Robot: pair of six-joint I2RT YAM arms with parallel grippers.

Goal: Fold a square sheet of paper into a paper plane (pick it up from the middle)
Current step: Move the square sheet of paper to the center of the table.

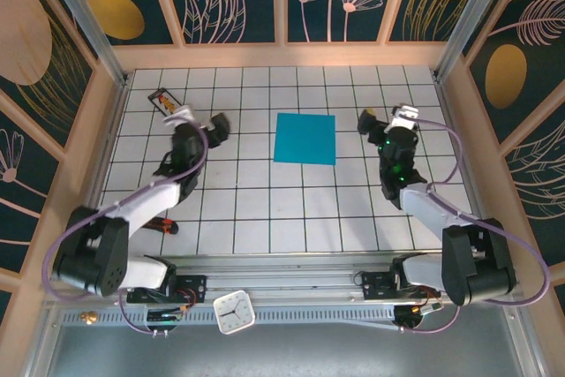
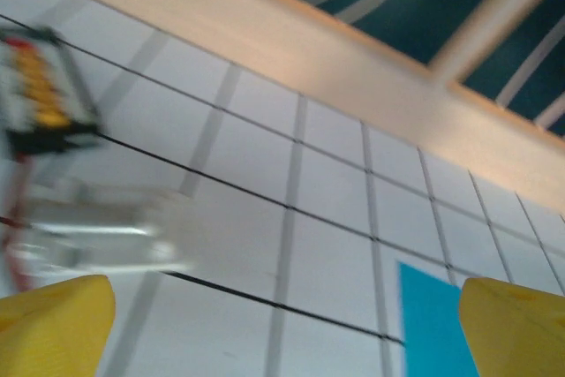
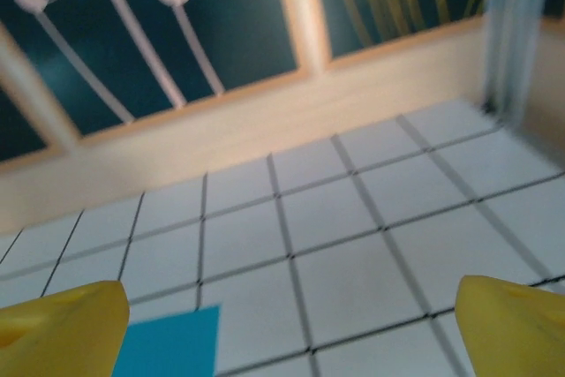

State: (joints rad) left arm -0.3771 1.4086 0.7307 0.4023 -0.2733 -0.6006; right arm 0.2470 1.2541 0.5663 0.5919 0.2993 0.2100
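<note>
Teal square sheet of paper (image 1: 305, 138) lies unfolded on the tabletop (image 1: 256, 218). My left tool (image 1: 217, 126) and right tool (image 1: 372, 128) gape empty; no fold made.

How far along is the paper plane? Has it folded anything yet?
Nothing looks done: the square sheet of paper lies flat and unfolded on the tiled table. Nothing is in hand: the left claw and right claw stand open either side of it, apart from it. Picking it up and every fold remain.

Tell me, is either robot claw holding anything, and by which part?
Nothing is held. The left gripper and right gripper both stand open, apart from the flat teal-blue square sheet of paper.
</note>
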